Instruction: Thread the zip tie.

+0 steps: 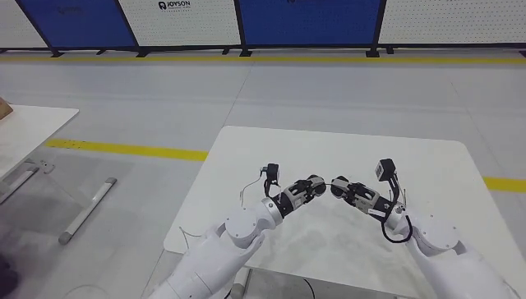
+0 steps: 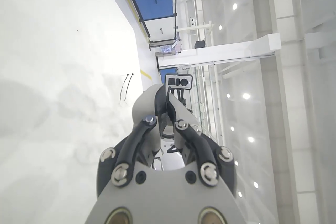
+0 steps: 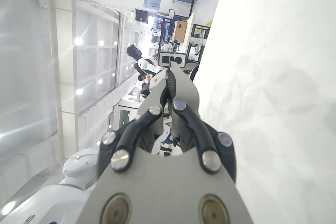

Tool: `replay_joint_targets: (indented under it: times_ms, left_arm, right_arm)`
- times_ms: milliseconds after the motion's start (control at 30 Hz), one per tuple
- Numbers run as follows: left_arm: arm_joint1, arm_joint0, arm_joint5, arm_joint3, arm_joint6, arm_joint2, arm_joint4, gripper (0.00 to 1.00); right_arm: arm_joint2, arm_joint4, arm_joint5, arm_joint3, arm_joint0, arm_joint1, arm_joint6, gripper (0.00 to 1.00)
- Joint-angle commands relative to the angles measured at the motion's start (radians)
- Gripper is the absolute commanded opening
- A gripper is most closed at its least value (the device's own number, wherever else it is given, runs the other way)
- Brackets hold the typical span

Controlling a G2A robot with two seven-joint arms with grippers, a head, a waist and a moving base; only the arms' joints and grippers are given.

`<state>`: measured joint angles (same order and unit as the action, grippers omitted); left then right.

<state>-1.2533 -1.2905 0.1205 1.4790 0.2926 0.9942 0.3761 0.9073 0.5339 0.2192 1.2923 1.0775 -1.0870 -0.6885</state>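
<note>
Above the middle of the white table, your left gripper and right gripper sit tip to tip, both clamped shut, seemingly on opposite ends of a thin black zip tie, held aloft likely so tail can line up with head.

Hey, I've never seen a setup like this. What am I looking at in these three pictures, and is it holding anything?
This is a two-armed robot at a white table. The wide picture looks down from a camera above its arms; the other two come from cameras on its wrists, each looking along that arm's pincer. The left gripper and right gripper meet tip to tip above the table, both closed. A thin dark strip bridges them, probably the zip tie, though too small to be sure. Two spare black zip ties lie on the table.
</note>
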Motion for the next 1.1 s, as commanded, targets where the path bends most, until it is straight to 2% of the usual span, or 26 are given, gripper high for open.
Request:
replay_joint_targets:
  times_ms: [0, 300, 367, 500, 633, 700, 833, 1067]
  left_arm:
    - [0.000, 0.001, 0.000, 0.000, 0.001, 0.000, -0.004, 0.00]
    - [0.001, -0.004, -0.002, 0.007, 0.008, -0.003, -0.030, 0.00]
    - [0.002, -0.006, 0.000, 0.009, 0.010, -0.002, -0.033, 0.09]
    - [0.003, -0.012, 0.006, 0.014, 0.016, 0.004, -0.028, 0.20]
    - [0.005, -0.018, 0.011, 0.020, 0.024, 0.012, -0.026, 0.17]
    - [0.005, -0.020, 0.012, 0.022, 0.025, 0.013, -0.027, 0.09]
    - [0.006, -0.023, 0.016, 0.024, 0.025, 0.016, -0.026, 0.00]
    - [0.007, -0.028, 0.024, 0.028, 0.028, 0.020, -0.027, 0.00]
  right_arm:
    - [0.000, 0.000, 0.000, 0.000, 0.000, 0.000, 0.000, 0.00]
    - [0.000, 0.000, 0.000, 0.000, 0.000, 0.000, 0.000, 0.00]
    - [0.000, 0.000, 0.000, 0.000, 0.000, 0.000, 0.000, 0.00]
    - [0.000, 0.000, 0.000, 0.000, 0.000, 0.000, 0.000, 0.00]
    - [0.000, 0.000, 0.000, 0.000, 0.000, 0.000, 0.000, 0.00]
    - [0.000, 0.000, 0.000, 0.000, 0.000, 0.000, 0.000, 0.00]
    - [0.000, 0.000, 0.000, 0.000, 0.000, 0.000, 0.000, 0.00]
    - [0.000, 0.000, 0.000, 0.000, 0.000, 0.000, 0.000, 0.00]
